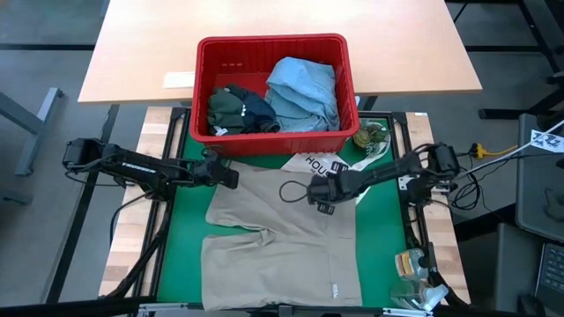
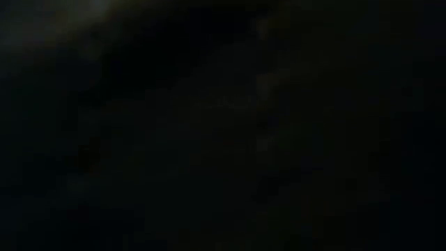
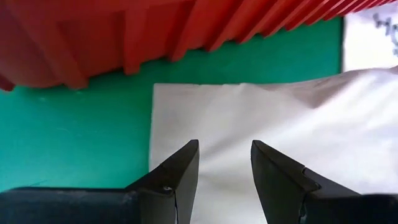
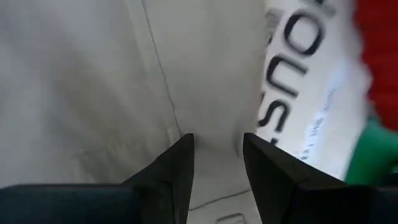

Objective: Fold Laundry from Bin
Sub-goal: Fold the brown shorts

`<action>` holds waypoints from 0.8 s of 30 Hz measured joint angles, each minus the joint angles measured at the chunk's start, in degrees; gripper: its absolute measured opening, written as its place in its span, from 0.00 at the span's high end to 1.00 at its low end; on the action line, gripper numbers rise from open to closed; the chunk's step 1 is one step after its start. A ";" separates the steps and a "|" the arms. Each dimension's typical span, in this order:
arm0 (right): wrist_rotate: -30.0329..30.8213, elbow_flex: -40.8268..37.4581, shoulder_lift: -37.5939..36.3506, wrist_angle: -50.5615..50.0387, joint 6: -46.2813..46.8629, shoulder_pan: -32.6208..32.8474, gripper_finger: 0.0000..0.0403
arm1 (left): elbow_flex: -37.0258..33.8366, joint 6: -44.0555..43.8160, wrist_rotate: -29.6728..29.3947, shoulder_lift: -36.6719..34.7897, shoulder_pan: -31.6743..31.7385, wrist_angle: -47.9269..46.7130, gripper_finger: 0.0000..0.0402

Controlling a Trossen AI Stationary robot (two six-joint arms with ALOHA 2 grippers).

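Currently flattening the beige garment point(image 1: 278, 242) on the green mat point(image 1: 185, 207), just below the bin point(image 1: 273, 48). Left gripper point(image 1: 231, 179) and right gripper point(image 1: 319, 195) both parted, holding nothing, at its top corners. Next: pinch corners, fold.

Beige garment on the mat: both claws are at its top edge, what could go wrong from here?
The right claw is open over the beige garment right beside the white tote bag, so it might pinch the bag too. The left claw sits close to the red bin and could bump it. The low view is dark, giving no check.
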 joint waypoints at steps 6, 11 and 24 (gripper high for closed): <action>0.04 -4.65 -0.36 3.67 0.13 -2.08 0.65 | 0.00 -0.03 -1.48 0.00 0.00 -4.76 0.65; 2.83 -5.48 -0.31 4.06 0.11 -2.00 0.65 | 0.00 0.00 -2.08 0.38 0.00 -7.04 0.65; 2.02 -2.23 -0.13 -2.43 0.03 -2.05 0.65 | 0.00 2.83 -2.60 1.43 -0.05 -5.26 0.65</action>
